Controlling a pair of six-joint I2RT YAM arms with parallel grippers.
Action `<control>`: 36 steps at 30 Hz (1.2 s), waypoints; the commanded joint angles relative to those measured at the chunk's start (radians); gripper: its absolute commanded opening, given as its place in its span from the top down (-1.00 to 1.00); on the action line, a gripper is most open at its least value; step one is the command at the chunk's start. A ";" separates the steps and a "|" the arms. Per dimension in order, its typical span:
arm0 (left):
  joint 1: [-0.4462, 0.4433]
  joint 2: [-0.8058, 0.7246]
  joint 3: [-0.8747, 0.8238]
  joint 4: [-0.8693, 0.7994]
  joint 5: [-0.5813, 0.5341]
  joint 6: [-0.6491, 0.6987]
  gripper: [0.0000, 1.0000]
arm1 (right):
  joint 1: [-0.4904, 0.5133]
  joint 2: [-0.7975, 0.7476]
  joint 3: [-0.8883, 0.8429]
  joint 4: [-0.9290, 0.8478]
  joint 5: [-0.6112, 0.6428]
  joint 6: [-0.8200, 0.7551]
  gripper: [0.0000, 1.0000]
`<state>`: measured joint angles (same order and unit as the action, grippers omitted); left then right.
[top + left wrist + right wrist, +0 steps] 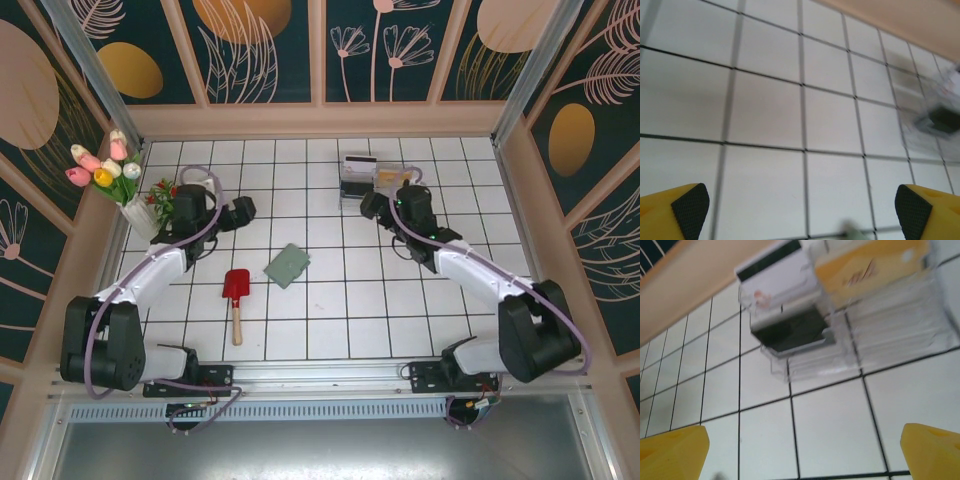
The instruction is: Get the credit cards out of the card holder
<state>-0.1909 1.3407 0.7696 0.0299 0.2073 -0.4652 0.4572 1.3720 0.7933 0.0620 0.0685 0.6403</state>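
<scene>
The grey-green card holder (288, 265) lies folded shut on the tiled table, mid-way between the arms; a blurred corner of the card holder (855, 234) shows at the bottom of the left wrist view. A tan-gold credit card (870, 265) and a white-backed credit card with a black stripe (775, 280) stand in clear plastic boxes (375, 178) at the back. My right gripper (368, 204) hovers open just in front of those boxes, its yellow fingertips (675, 452) wide apart over bare tile. My left gripper (246, 211) hangs open up and left of the card holder, with nothing between its pads (690, 210).
A red toy shovel (236, 298) with a wooden handle lies left of the card holder. A vase of tulips (112, 172) stands in the back left corner. Wooden walls (320, 120) close in the table. Open tile lies in front of the card holder.
</scene>
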 commanded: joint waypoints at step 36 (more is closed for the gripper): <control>-0.333 0.224 -0.145 0.086 0.316 -0.344 0.21 | 0.078 0.285 0.255 -0.151 -0.202 0.206 -0.98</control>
<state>-0.5007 1.5425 0.6315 0.0097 0.4751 -0.7284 0.5259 1.6466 1.0149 -0.0494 -0.1360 0.8257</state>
